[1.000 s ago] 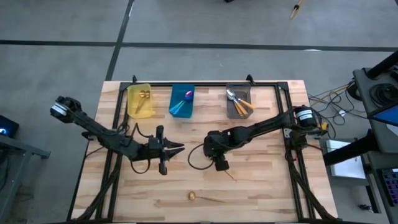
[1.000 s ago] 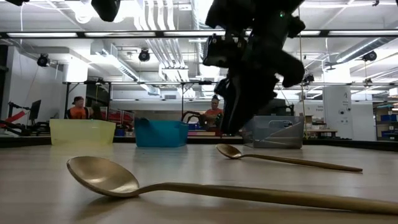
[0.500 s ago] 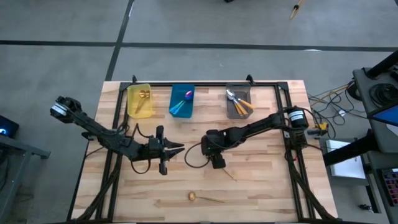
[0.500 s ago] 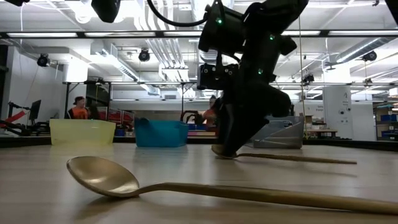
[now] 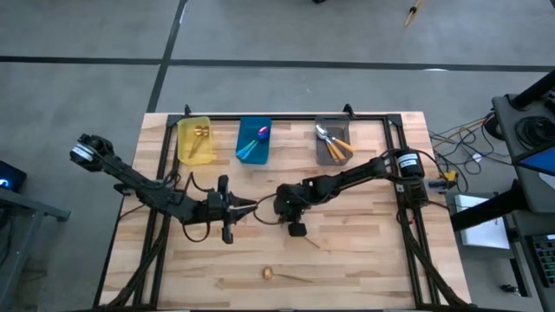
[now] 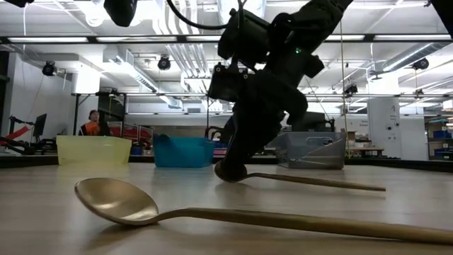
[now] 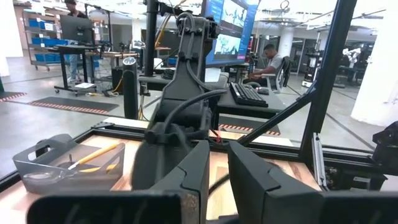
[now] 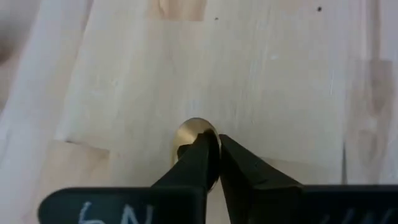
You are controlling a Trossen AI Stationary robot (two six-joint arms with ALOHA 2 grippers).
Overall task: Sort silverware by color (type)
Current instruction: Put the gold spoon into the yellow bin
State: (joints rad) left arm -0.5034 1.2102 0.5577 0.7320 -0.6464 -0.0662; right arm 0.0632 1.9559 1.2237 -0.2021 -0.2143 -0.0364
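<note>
From above, the right hand (image 5: 297,229) sits down on the desk (image 5: 364,251), well short of the yellow bin (image 5: 194,141). At desk level, it pinches a gold spoon (image 6: 297,180) by its bowl. Right wrist: fingers clamped on the rim; lift slowly, level. Left hand (image 5: 247,206) waits nearby, nearly closed, empty.

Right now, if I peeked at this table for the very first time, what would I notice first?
Probably the right gripper, pinched shut on the bowl of a thin gold spoon near the middle of the wooden table. Next, the big gold spoon lying alone near the table's front edge. Then the yellow bin, blue bin and grey bin in a row at the back.
</note>
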